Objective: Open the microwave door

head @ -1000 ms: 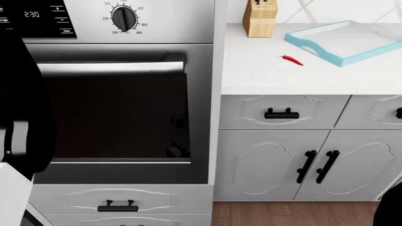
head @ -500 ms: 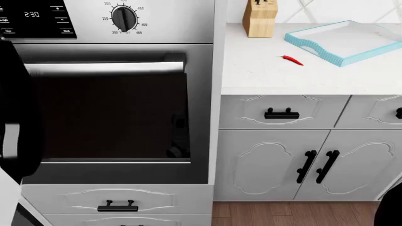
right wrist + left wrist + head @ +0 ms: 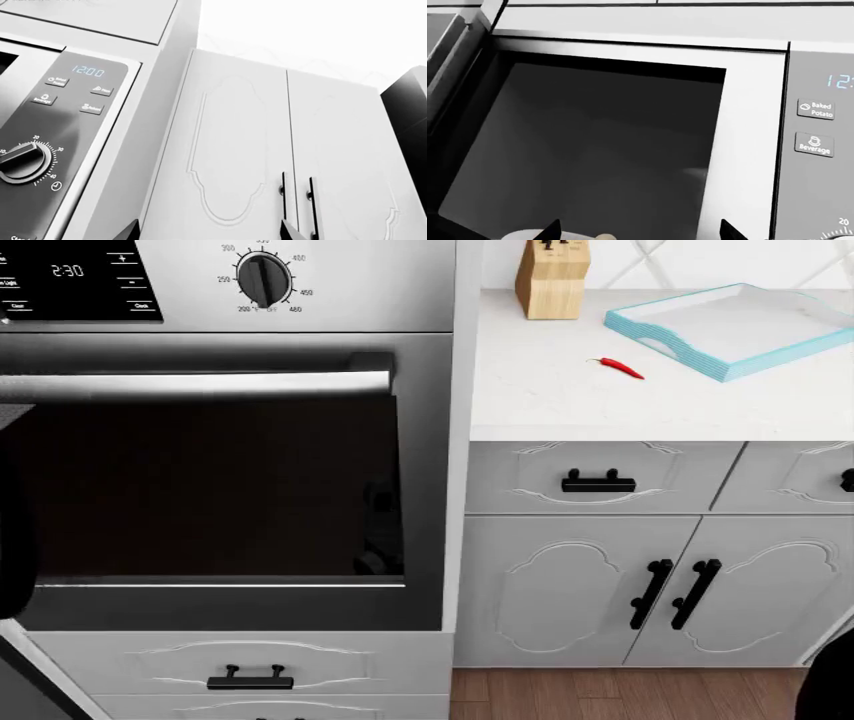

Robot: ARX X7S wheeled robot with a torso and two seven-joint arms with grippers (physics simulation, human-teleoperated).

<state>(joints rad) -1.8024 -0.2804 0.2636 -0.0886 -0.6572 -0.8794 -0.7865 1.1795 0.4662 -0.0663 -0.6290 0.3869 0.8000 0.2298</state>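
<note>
Wall oven [image 3: 227, 480] fills the left of the head view; dark glass door, temperature dial [image 3: 264, 280] above at top centre, clock panel [image 3: 74, 278] at upper left. Drawer [image 3: 247, 665] below it, black handle. White countertop [image 3: 601, 400] at upper right: knife block [image 3: 553, 278] at the back, light blue tray [image 3: 727, 328] at far right, red chili pepper [image 3: 618, 367] just beside the tray's near corner. Lower right: white cabinet doors [image 3: 574, 590] with black handles. Right wrist view: upper cabinet doors [image 3: 280, 150] at centre.

The microwave's control panel [image 3: 57, 150], reading 12:00 above a dial [image 3: 20, 161], stands beside white cabinet doors [image 3: 267, 160].
</note>
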